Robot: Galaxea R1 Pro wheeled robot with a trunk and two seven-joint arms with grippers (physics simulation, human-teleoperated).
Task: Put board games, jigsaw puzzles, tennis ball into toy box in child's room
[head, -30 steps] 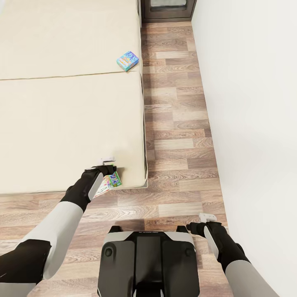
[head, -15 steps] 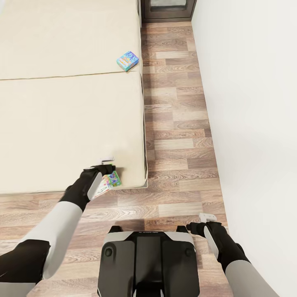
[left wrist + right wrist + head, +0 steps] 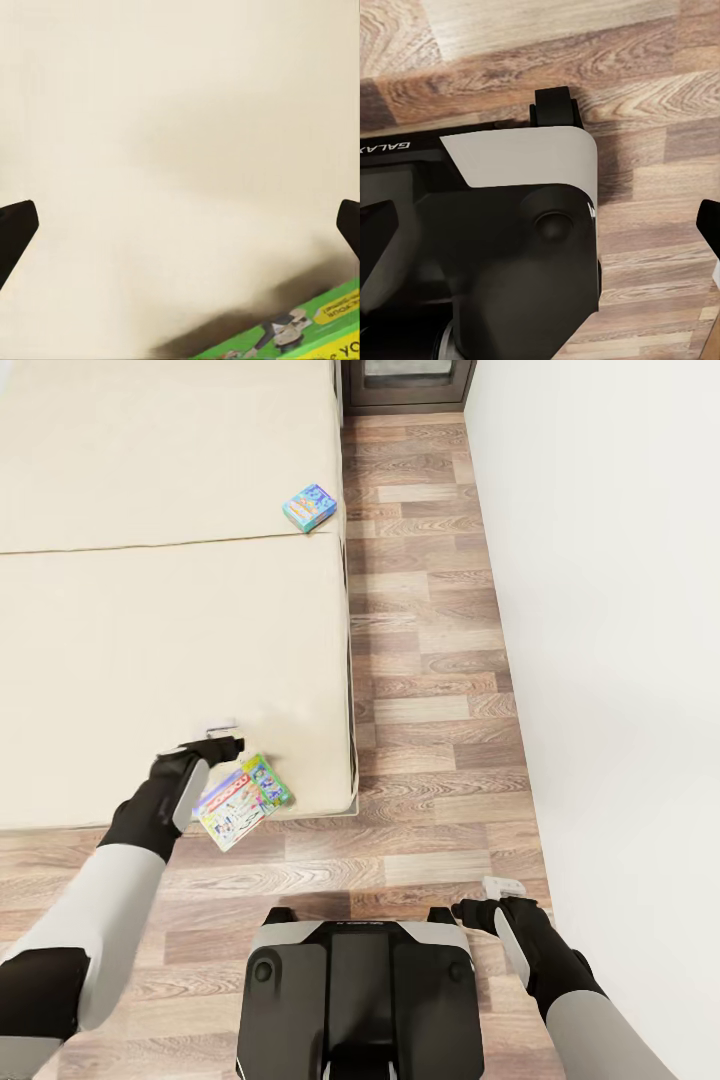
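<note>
Two board games lie on the bed [image 3: 150, 640]. A yellow-green-pink one [image 3: 240, 802] rests tilted at the mattress's near corner, partly overhanging the edge; its green corner [image 3: 300, 334] also shows in the left wrist view. A blue one [image 3: 310, 507] sits further back by the bed's right edge. My left gripper [image 3: 222, 736] hovers over the mattress just left of the near game, open, with nothing between its fingers [image 3: 16, 229]. Low over the floor at my right side, my right gripper [image 3: 490, 895] is open and empty.
A strip of wood-plank floor [image 3: 430, 660] runs between the bed and the white wall [image 3: 620, 660] on the right. A dark-framed unit [image 3: 405, 385] closes off the far end. My own base [image 3: 360, 990] stands on the floor just before the bed's near edge.
My left arm has swung to the left, off the near board game, which is now uncovered and sits a little more to the left. The right arm has not moved.
</note>
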